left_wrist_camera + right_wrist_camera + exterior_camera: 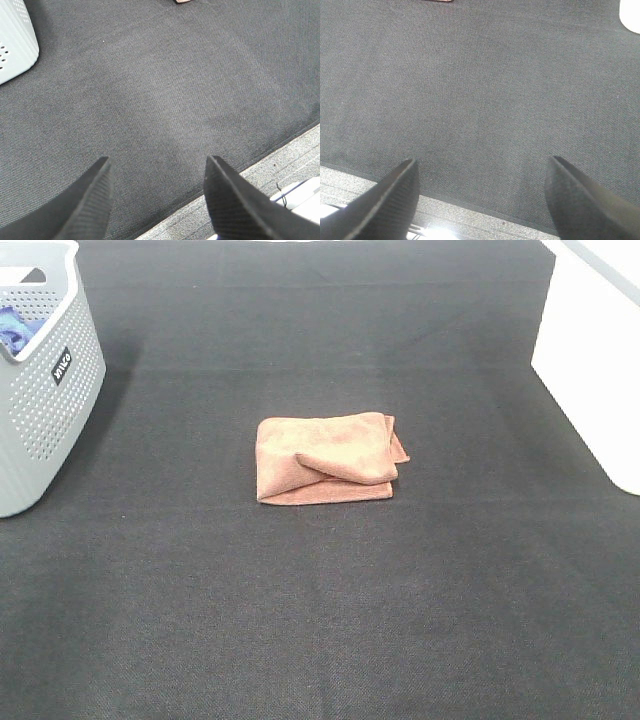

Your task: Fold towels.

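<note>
Tabletop (pixel 320 640): covered by a dark, woven mat that fills most of the overhead view; its front edge shows in both wrist views.

Basket (pixel 45 390): grey, perforated, standing at the far left of the mat, with a blue cloth (pixel 18 330) visible inside.

White box (pixel 590 370): at the far right edge, partly out of frame.

Towel (pixel 328 458): terracotta-brown, folded into a compact rectangle, lying flat at the middle of the mat, well apart from basket and box. 1 upper layer sits slightly askew, its right edge uneven.

Left tool (pixel 157 167): fingers spread apart, holding nothing, above bare mat near the front edge.

Right tool (pixel 482 167): fingers likewise spread, empty, above the mat's front edge.
</note>
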Controlling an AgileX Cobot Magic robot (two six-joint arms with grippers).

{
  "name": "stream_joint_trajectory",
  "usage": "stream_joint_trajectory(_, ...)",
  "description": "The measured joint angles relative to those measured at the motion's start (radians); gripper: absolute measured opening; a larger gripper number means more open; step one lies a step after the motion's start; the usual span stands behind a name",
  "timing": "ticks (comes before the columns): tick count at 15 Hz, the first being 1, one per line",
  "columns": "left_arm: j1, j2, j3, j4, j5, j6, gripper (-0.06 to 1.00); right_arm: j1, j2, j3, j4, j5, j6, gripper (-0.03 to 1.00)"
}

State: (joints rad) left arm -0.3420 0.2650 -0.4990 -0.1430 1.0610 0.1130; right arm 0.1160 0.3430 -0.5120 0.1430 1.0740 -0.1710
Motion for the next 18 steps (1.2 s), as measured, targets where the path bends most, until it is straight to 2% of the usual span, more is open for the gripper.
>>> stream_joint_trajectory(8, 0.014, -0.001, 0.000, 0.001, 0.000, 0.000, 0.53, -0.003, -0.005, 0.000, 0.001, 0.000, 0.000, 0.67)
stream_joint_trajectory(9, 0.042, -0.011, 0.000, 0.001, 0.000, 0.000, 0.53, -0.033, -0.018, 0.000, 0.002, 0.000, 0.000, 0.67)
stream_joint_trajectory(11, 0.145, -0.080, 0.000, 0.001, -0.003, 0.000, 0.53, -0.114, -0.083, 0.000, 0.002, -0.005, 0.000, 0.67)
stream_joint_trajectory(15, 0.308, -0.256, 0.000, 0.001, -0.004, 0.000, 0.53, -0.137, -0.255, 0.000, 0.008, -0.005, 0.000, 0.67)
stream_joint_trajectory(18, 0.333, -0.270, 0.000, 0.001, -0.004, 0.000, 0.53, -0.137, -0.344, 0.000, 0.010, -0.004, 0.000, 0.67)
